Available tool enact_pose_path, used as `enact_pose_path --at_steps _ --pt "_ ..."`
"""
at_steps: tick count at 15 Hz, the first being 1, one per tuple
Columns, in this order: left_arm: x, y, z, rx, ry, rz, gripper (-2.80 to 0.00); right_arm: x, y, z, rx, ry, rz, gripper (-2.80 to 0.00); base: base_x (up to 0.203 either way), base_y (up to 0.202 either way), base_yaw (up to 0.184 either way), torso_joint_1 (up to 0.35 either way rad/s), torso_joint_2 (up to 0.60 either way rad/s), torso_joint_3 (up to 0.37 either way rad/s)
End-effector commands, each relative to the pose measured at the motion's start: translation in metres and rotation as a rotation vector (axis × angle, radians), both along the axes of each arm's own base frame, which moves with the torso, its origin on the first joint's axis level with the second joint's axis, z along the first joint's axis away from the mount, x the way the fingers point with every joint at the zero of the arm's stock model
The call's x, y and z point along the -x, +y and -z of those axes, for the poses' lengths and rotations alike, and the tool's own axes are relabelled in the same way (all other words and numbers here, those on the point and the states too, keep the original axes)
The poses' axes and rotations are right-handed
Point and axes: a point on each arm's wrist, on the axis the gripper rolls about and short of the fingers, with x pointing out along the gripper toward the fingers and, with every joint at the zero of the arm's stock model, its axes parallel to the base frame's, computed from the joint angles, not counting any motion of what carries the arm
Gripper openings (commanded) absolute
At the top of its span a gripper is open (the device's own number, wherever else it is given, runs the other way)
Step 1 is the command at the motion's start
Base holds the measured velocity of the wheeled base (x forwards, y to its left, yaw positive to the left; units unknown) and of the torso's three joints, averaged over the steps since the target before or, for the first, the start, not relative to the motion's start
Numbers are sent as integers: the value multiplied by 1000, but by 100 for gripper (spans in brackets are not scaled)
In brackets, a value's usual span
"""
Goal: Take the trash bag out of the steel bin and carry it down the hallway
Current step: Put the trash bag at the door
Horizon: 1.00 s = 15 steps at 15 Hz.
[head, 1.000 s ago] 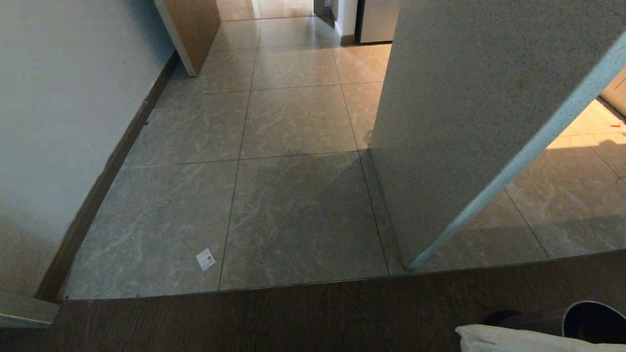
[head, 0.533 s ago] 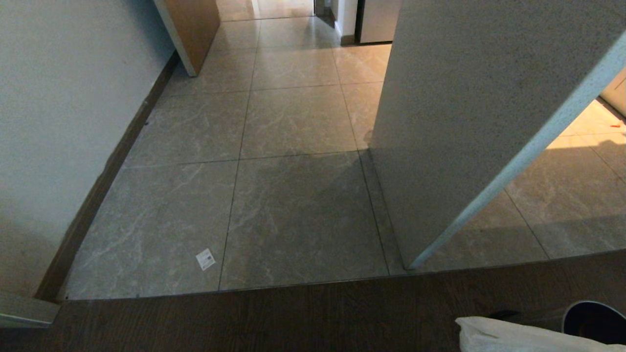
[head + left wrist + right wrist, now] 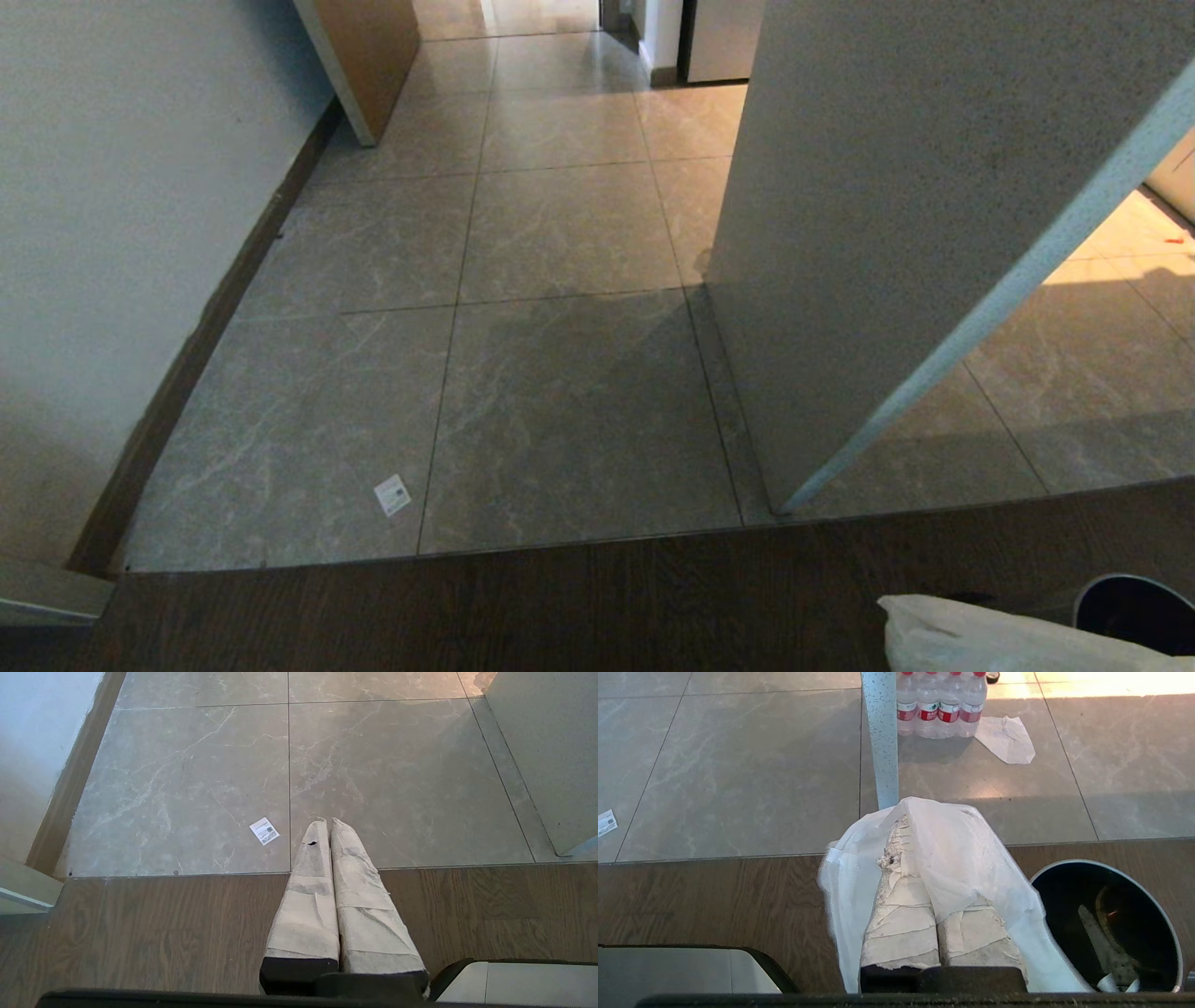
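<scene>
While the right gripper (image 3: pixel 920 821) is pinching the bag (image 3: pixel 971 858) with its jaws pressed together, the thin white plastic is draping over both fingers (image 3: pixel 901 914) and hanging down on either side of them. In the head view the bag (image 3: pixel 990 639) is showing only at the near right corner, just left of the bin (image 3: pixel 1134 611). The bin (image 3: pixel 1106 928) is standing on the dark wood floor (image 3: pixel 714 900) just right of the gripper, its pale rim open, with what may be a few scraps left lying in the bottom. Past the wood, the tiled hallway (image 3: pixel 560 233) is running away to the far end, a speckled wall (image 3: pixel 887 233) standing on its right, a white wall (image 3: pixel 121 233) on its left. A pack of bottles (image 3: pixel 941 704) and a loose sheet (image 3: pixel 1006 737) are lying on the tiles beyond that wall's corner. A small label (image 3: pixel 392 495) is lying on the near tile.

The left gripper (image 3: pixel 327 821) is hanging idle over the wood edge, jaws closed on nothing.

Judging from this, the bag is looking clear of the bin, so carrying is what is left. The film is thin and slack; it could be slipping from the pinch or tearing if the arm swings, and the hanging folds could be snagging the rim or the wall corner while the base is driving past.

Against the frame a second ago, the bag is sitting slightly higher and further right in the head view, and the dark patch seen just beyond it is no longer showing. Walls and tiles are lying in the same place.
</scene>
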Motion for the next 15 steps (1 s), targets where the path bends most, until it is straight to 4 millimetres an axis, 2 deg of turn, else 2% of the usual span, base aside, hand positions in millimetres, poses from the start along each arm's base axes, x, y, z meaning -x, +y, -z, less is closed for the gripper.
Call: enact_pose_path --at_steps 1,15 --pt "0 0 0 0 0 -1 -280 0 0 0 1 -1 0 -280 0 0 0 0 0 0" --pt "0 0 0 4 0 -1 -280 0 0 0 1 -1 0 -280 0 0 0 0 0 19"
